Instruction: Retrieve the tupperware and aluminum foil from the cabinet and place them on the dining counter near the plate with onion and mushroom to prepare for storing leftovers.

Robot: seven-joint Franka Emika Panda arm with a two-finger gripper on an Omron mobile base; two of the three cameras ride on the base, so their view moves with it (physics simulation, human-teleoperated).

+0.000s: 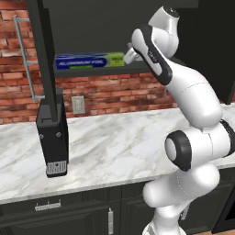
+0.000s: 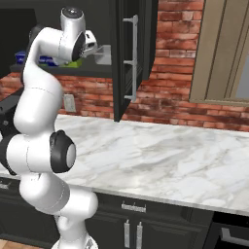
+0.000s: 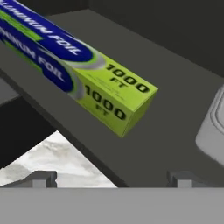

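Arm: white, bent high, reaching into the tall black wall cabinet (image 1: 46, 69).
Gripper (image 3: 111, 179): fingertips spread wide, empty, at shelf edge.
Long blue foil carton (image 3: 74, 65): lying on shelf.
Clear greyish plastic tub (image 3: 213, 131): beside it, apart.

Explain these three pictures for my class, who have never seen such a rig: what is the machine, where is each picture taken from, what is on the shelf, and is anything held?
The machine is a white robot arm in a rendered kitchen. Two pictures come from cameras on its base, behind it to the left and to the right. The third comes from a camera on its hand, where the gripper shows as two small dark tips, set apart, with nothing between them. The arm reaches up into the open cabinet. On its dark shelf lies the aluminum foil, a long blue carton with a lime-green end. Beside it, apart from it, stands the tupperware, a clear greyish tub. Below lies a marble worktop. Nothing is held yet.
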